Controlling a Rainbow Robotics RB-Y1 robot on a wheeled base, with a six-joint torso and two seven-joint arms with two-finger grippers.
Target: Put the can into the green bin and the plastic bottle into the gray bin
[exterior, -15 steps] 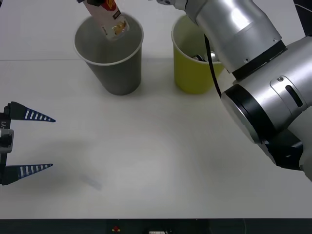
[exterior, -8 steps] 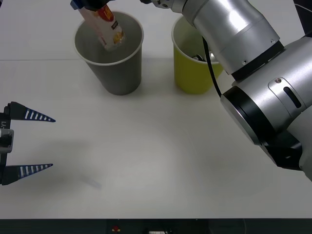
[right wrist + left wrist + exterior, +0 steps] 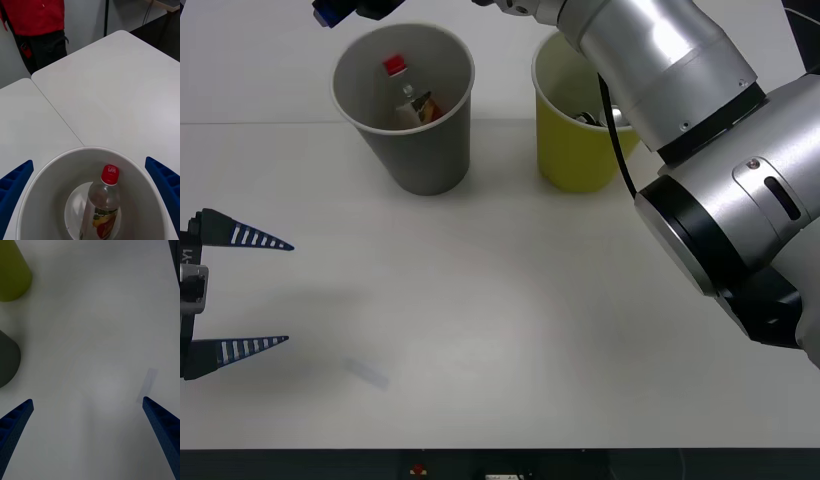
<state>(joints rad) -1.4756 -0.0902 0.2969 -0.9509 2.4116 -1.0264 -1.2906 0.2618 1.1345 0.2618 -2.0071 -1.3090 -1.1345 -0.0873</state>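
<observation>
Both of my right gripper's (image 3: 90, 195) fingers (image 3: 165, 187) are spread wide with nothing between them, where half a second ago they held the bottle (image 3: 100, 204) tilted over the gray bin (image 3: 41, 187). Now I see the bottle dropped free: it stands leaning inside the bin, red cap up, directly below the gap between the fingers and clear of both. From the front, the bottle (image 3: 412, 95) rests against the inner wall of the gray bin (image 3: 425, 150), with the gripper (image 3: 345, 10) just above the far rim.

Out past it, the green bin (image 3: 570, 140) sits beside the gray one, and something dark and shiny, likely the can (image 3: 588, 119), lies inside. I judge both items sorted and the task essentially done.

My left gripper (image 3: 240, 292) waits well apart, high over the table (image 3: 500, 330), fingers open and empty.
</observation>
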